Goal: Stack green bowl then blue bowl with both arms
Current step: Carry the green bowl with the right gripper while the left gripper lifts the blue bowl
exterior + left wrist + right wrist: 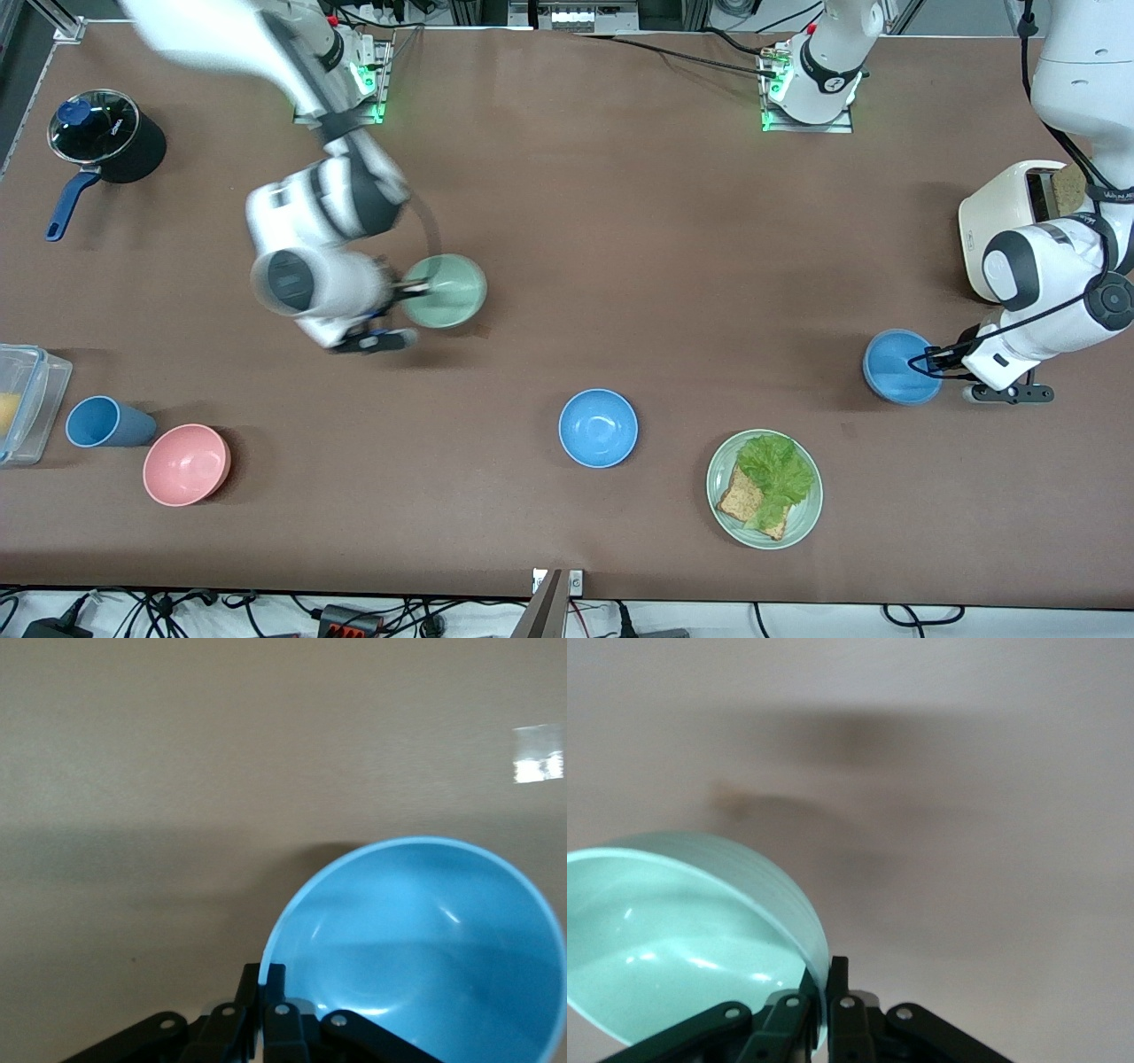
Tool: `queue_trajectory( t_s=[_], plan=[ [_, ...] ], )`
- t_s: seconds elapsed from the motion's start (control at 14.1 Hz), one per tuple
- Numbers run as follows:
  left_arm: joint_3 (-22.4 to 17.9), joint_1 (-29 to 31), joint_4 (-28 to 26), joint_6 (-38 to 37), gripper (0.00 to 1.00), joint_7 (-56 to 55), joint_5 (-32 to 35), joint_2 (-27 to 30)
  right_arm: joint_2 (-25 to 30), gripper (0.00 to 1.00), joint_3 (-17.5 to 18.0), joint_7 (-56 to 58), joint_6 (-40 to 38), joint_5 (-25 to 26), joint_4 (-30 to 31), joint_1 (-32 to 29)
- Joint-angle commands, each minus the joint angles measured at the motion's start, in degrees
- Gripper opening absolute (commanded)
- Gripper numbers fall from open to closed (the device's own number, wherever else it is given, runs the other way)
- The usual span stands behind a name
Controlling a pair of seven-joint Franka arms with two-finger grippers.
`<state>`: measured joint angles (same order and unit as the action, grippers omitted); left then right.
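Observation:
My right gripper (409,285) is shut on the rim of the green bowl (446,291) and holds it tilted over the table's middle, toward the right arm's end. The right wrist view shows the rim pinched between the fingers of that gripper (827,979), with the green bowl (682,930) clear of the table. My left gripper (921,361) is shut on the rim of a blue bowl (895,365) at the left arm's end. The left wrist view shows that gripper (264,979) pinching the blue bowl (425,939). A second blue bowl (598,427) sits alone on the table.
A green plate (802,523) with lettuce and bread lies near the front edge. A toaster (1014,221) stands by the left arm. A lidded pot (106,137), a clear container (22,403), a blue cup (106,423) and a pink bowl (186,463) stand at the right arm's end.

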<state>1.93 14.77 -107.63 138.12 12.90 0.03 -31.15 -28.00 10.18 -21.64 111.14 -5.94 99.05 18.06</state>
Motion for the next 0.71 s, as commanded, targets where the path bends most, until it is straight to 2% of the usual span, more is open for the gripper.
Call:
queue_trajectory(
  t_s=[0.0, 0.14, 0.21, 0.43, 0.64],
  plan=[
    [0.9, 0.2, -2.0, -2.5, 0.01, 0.3, 0.9, 2.8, -5.5, 0.0, -0.6, -10.1, 0.0, -0.6, -4.7, 8.1],
    [1.1, 0.1, -2.0, -5.0, 0.01, 0.0, 0.9, 4.4, -7.1, 0.0, -0.5, -13.0, 2.9, -2.4, -5.5, 12.0],
    [2.2, 0.1, -2.0, -7.7, 0.01, -0.2, 0.8, 5.7, -7.3, 0.0, -0.6, -13.1, 5.0, -4.9, -5.3, 13.7],
    [5.4, 0.4, -2.0, -15.8, 0.01, -1.6, 0.3, 10.5, -10.0, 0.0, -0.6, -13.5, 8.9, -8.2, -5.3, 15.5],
    [11.4, 0.5, -2.0, -21.4, 0.01, -7.9, 0.2, 14.6, -11.3, 0.0, -0.6, -13.7, 12.5, -10.9, -5.3, 17.1]
  ],
)
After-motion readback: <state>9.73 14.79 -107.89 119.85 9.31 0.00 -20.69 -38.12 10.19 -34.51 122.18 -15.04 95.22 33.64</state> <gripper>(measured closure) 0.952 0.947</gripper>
